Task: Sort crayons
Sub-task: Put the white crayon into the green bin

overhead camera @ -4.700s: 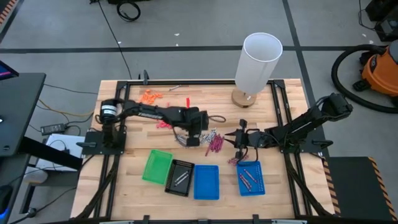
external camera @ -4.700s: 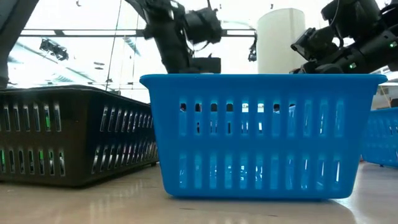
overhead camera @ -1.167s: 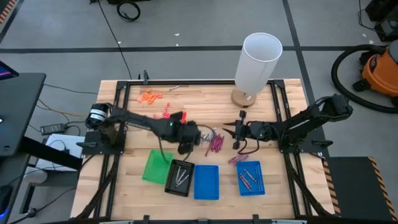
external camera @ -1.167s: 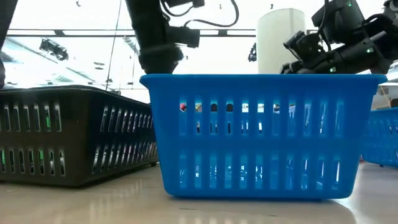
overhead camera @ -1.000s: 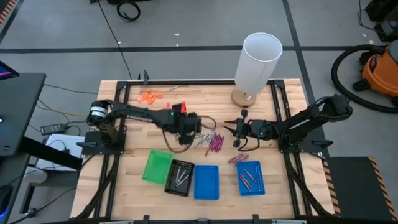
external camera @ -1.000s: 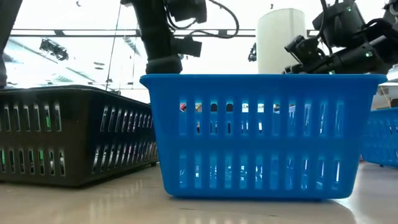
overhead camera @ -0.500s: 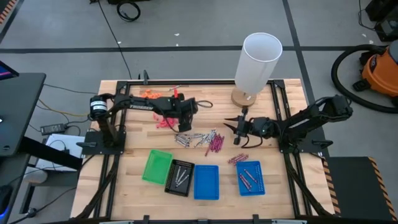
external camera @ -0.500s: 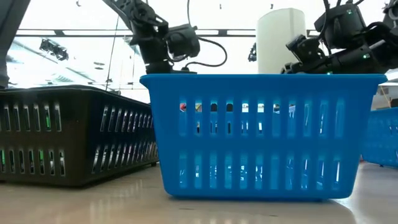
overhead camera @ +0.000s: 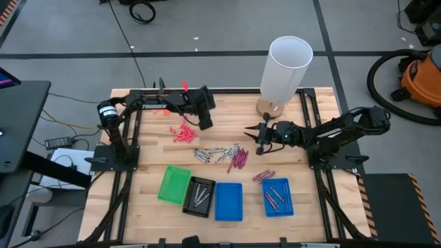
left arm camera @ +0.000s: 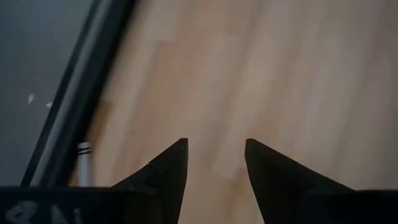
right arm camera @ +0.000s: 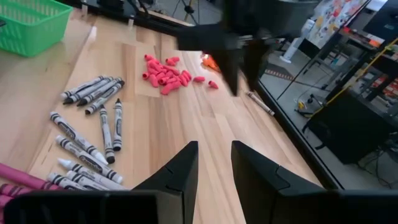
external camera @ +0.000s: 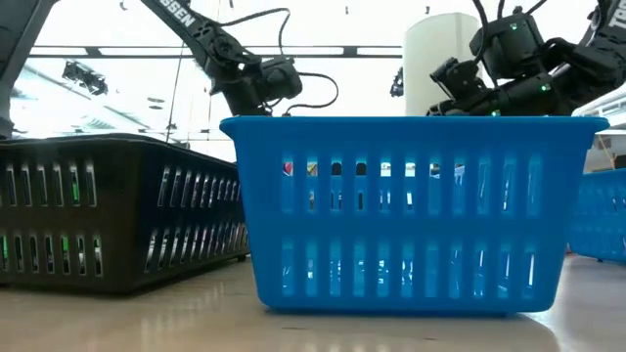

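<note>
Crayons [overhead camera: 219,153] scattered mid-table, one by the far rail. Left gripper [overhead camera: 205,122] near the far rail, fingers parted, empty. Right gripper [overhead camera: 256,138] just beside the pile, narrowly parted, empty; bare wood between them.

White lettering runs along the left arm [external camera: 186,18] in the low view, too partial to read for certain; the high view shows it on the same arm, reading TROSSEN. The crayons' [right arm camera: 87,134] wrappers carry print too small to read.
</note>
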Tool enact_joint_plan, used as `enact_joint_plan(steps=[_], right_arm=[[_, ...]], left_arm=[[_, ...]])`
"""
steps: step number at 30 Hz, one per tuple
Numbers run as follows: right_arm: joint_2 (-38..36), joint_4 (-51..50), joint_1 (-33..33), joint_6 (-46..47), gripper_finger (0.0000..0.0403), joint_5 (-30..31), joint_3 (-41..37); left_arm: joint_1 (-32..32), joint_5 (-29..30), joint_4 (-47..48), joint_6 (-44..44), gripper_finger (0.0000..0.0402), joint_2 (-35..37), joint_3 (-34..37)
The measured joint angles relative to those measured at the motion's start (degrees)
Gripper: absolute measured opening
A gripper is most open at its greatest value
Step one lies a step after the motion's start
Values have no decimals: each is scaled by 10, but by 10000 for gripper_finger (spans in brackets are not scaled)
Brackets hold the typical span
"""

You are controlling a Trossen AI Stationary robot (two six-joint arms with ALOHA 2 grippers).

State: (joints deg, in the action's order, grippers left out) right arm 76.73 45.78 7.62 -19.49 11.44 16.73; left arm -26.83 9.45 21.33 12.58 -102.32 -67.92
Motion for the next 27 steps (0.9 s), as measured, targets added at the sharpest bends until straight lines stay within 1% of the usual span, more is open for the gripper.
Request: enact_joint_plan(steps=[4, 10, 19, 24, 27], right_arm=[[0, 0, 0, 0, 105, -1, 0], [0, 0, 0, 0, 105, 18, 0], [0, 0, 0, 5, 105, 18, 0], [0, -1, 0, 5, 105, 18, 0], [0, -1, 0, 6, 105, 18, 0]], left_arm=[[-27, 1, -10, 6, 172, -4, 0], [-52, 5, -10, 11, 172, -4, 0], [-88, 8, -41, 77, 172, -4, 0], [-110, 8, -33, 64, 172, -5, 0], [-131, -19, -2, 34, 172, -18, -1]])
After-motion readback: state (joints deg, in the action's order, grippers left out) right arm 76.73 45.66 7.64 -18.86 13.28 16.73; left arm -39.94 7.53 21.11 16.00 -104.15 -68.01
